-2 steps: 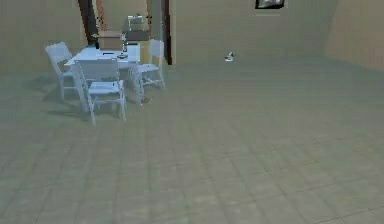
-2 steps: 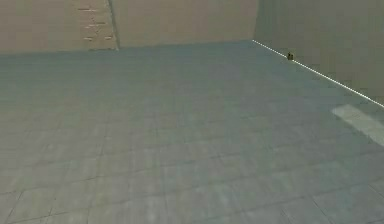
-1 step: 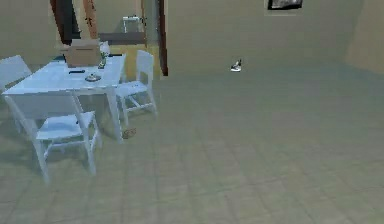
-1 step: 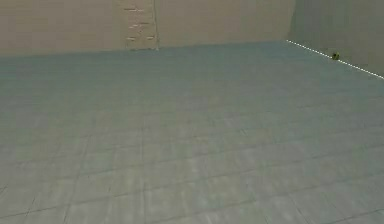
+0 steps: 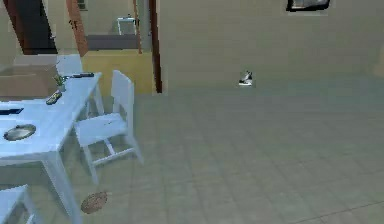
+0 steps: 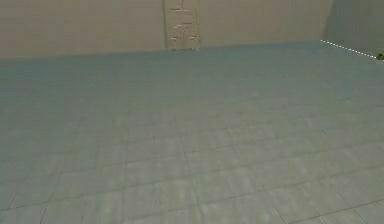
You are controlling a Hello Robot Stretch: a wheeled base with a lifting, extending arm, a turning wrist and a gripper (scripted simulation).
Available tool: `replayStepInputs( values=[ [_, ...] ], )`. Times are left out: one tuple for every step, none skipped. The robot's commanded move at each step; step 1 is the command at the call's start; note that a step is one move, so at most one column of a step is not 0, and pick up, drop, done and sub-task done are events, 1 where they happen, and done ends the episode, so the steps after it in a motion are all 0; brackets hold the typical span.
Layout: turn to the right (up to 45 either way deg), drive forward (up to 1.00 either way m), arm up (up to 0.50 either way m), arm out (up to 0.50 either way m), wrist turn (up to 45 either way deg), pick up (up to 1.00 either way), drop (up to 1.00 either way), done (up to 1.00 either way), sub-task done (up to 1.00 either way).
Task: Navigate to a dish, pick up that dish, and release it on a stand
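A round greyish dish (image 5: 19, 132) lies on the white table (image 5: 45, 128) at the forward view's left. Farther back on the same table sit a dark flat object (image 5: 53, 98) and a small greenish item (image 5: 61, 84).
Two white chairs (image 5: 112, 122) stand by the table, another chair's corner (image 5: 14, 200) at the lower left. A round brownish thing (image 5: 95, 202) lies on the floor. A doorway with a brown frame (image 5: 156, 45) opens behind. A small object (image 5: 246, 79) sits by the far wall. A pale door (image 6: 183, 24) stands across open tiled floor.
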Motion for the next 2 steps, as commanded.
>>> replayStepInputs(
  values=[
    [0.0,1.0,0.0,0.0,0.0,0.0,0.0,0.0,0.0],
    [6.0,0.0,0.0,0.0,0.0,0.0,0.0,0.0,0.0]
  ],
)
